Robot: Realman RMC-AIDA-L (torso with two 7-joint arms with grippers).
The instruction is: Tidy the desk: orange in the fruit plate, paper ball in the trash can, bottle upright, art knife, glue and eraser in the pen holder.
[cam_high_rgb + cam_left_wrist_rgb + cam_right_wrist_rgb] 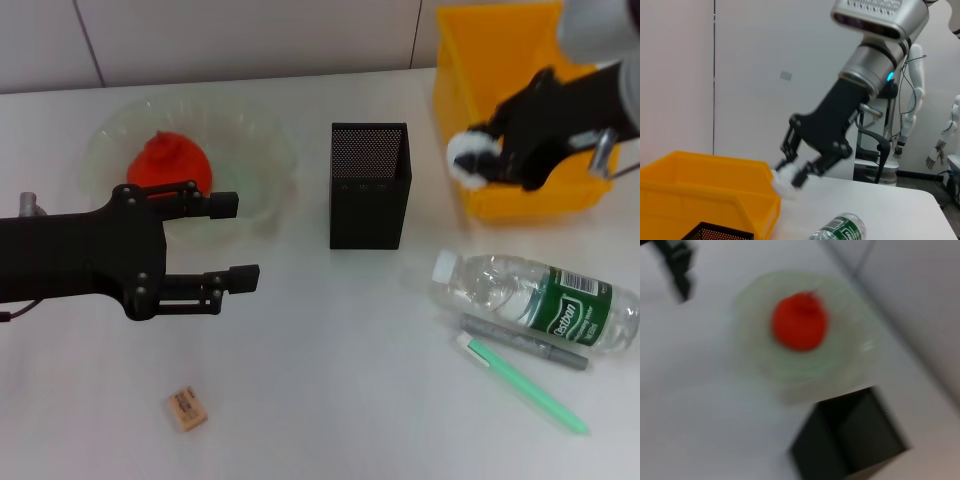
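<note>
The right gripper [482, 160] clenches the paper ball [470, 157] over the yellow trash can [455, 80]. The left gripper [232, 240] hangs released beside the fruit plate [255, 150] holding the orange [168, 160].

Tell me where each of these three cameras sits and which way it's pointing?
Head view: from the robot's head, looking down on the table; both arms show, the left gripper open beside the fruit plate, the right gripper pinching the paper ball over the trash can.
Left wrist view: looks across the table at the right gripper; none of the left arm shows.
Right wrist view: looks down at the orange and pen holder.
Shared: all three show the pen holder.
</note>
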